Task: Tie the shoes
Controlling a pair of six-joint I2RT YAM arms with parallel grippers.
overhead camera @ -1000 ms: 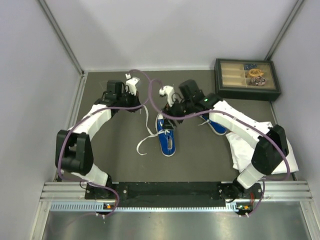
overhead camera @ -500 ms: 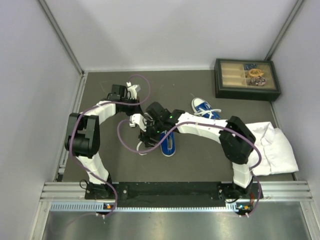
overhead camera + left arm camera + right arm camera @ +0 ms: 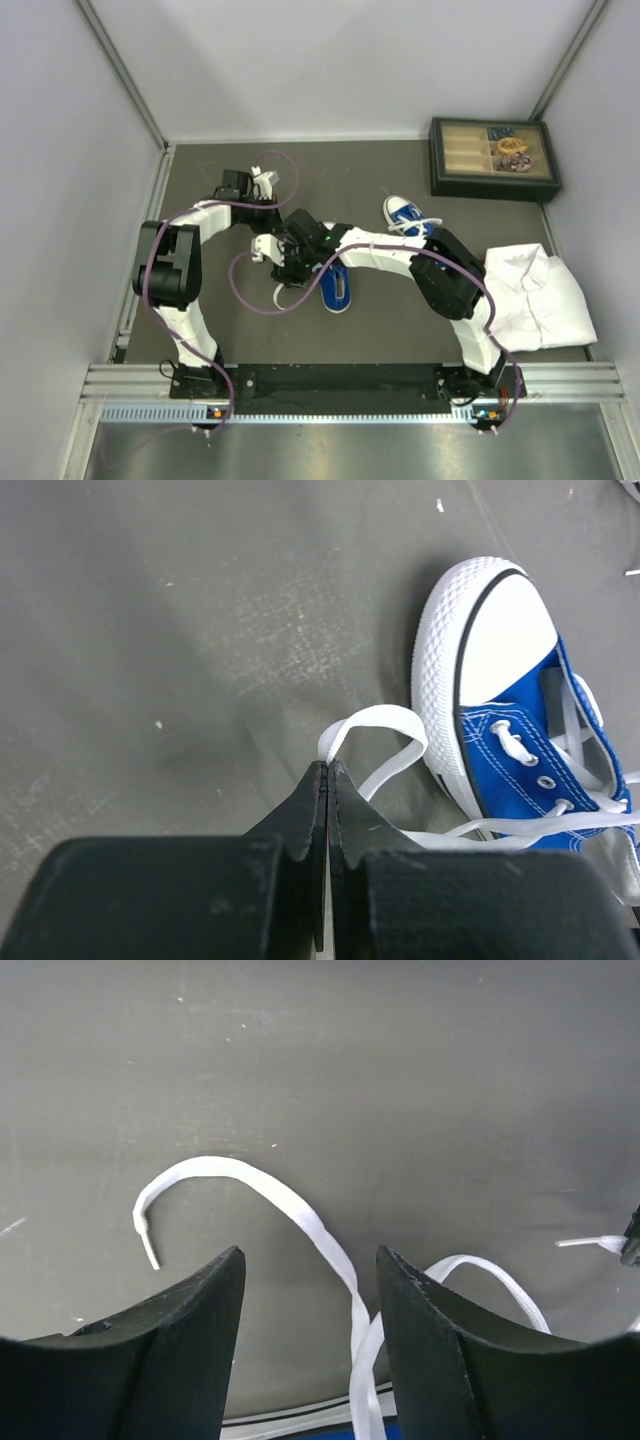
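One blue shoe [image 3: 337, 287] lies mid-table; its white toe cap and eyelets show in the left wrist view [image 3: 520, 720]. The other shoe [image 3: 404, 212] lies further back to the right. My left gripper [image 3: 328, 767] is shut, pinching a white lace loop [image 3: 375, 723] beside the toe cap; from above it sits at the back left [image 3: 272, 212]. My right gripper [image 3: 310, 1252] is open just left of the near shoe [image 3: 288, 268]. Two crossing lace strands [image 3: 352, 1305] run between its fingers without touching them, and a free lace end [image 3: 190, 1172] curls on the mat beyond.
A dark compartment box [image 3: 493, 158] with small items stands at the back right. A white cloth [image 3: 535, 295] lies at the right, near the right arm's base. Purple cables loop off both arms. Walls close in on the left, back and right.
The right arm has swung left across the near shoe, uncovering the far shoe, and its jaws have narrowed. The left arm has folded in, gripper still shut at the back left.
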